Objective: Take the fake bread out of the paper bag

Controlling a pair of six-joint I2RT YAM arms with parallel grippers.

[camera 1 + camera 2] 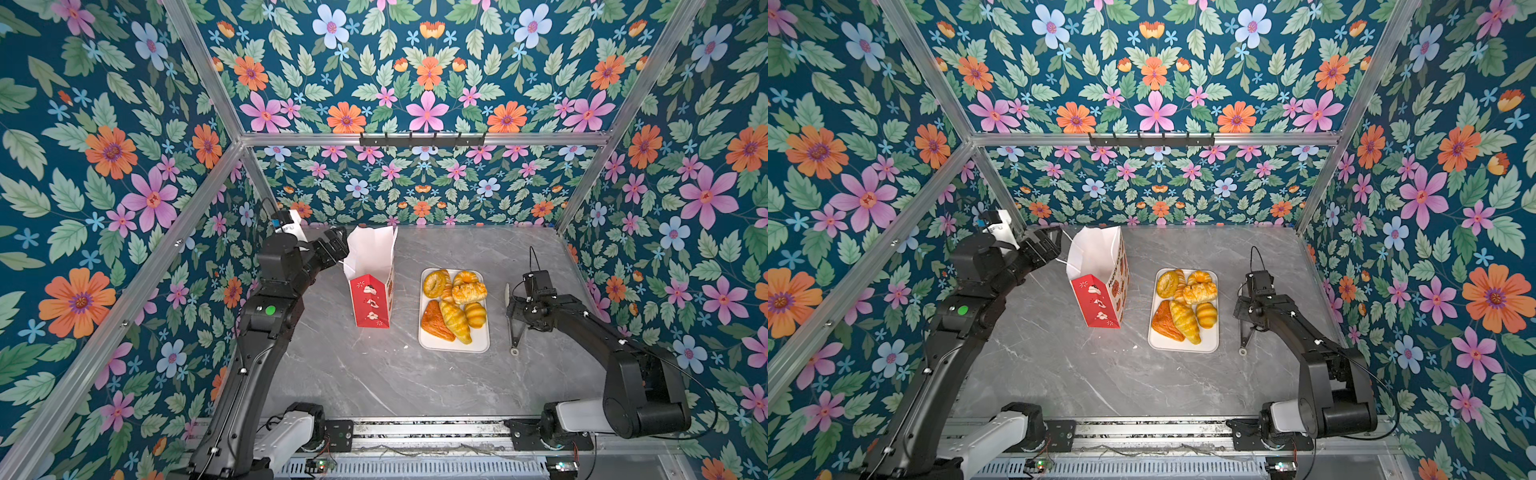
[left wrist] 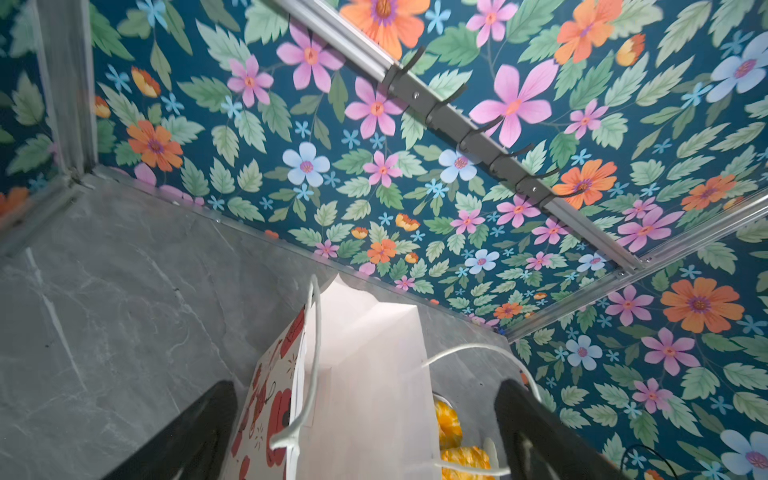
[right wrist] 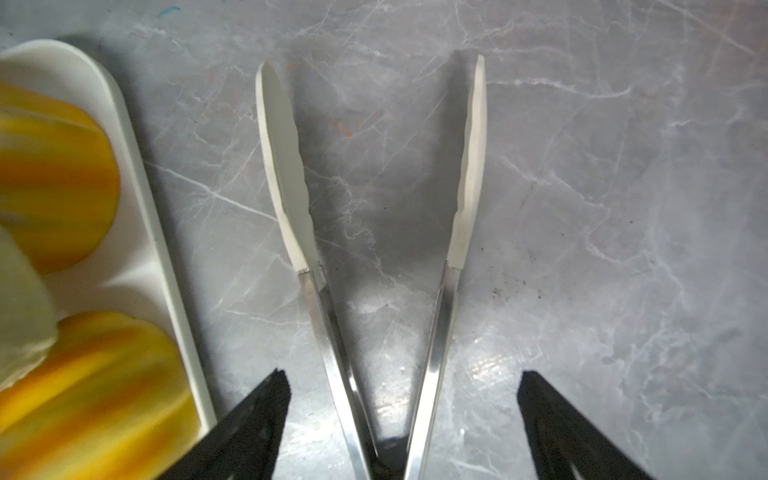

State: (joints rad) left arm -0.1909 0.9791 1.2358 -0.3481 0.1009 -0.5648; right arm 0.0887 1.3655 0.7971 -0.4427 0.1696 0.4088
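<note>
Reading a top view as a clock face with the near rail at six, the grey marble counter [image 1: 365, 382] carries nothing of the task in its near half. Further in, toward three to four o'clock, the right claw [image 3: 403, 372] hangs low over a pair of tongs [image 1: 515, 332] that appear to lie on the counter. Its jaws stand wide apart on either side of the metal arms and, in the right wrist view, touch neither. At the tongs' nine o'clock, near them, sits a white tray [image 1: 453, 345]. All the fake bread [image 1: 456, 320] in sight is on it: seven pieces, among them a ring, a croissant, a triangular puff and buns, packed close together. At the tray's nine o'clock, apart from it, the paper bag [image 1: 370, 299] stands upright with its mouth open. In both top views and the left wrist view its inside shows only white paper, though the very bottom is hidden. Farther in, at about ten o'clock, the left claw [image 2: 365, 382] is at the bag's upper rim, jaws spread wide to either side of the mouth and clamped on nothing, with a cord handle [image 2: 316, 353] looping loose between them. Beyond, a hook rack [image 1: 422, 140] runs along the far wall. By this layout the emptying looks finished, or nearly so. What remains, at most, is confirming the bag's hidden bottom holds nothing.
</note>
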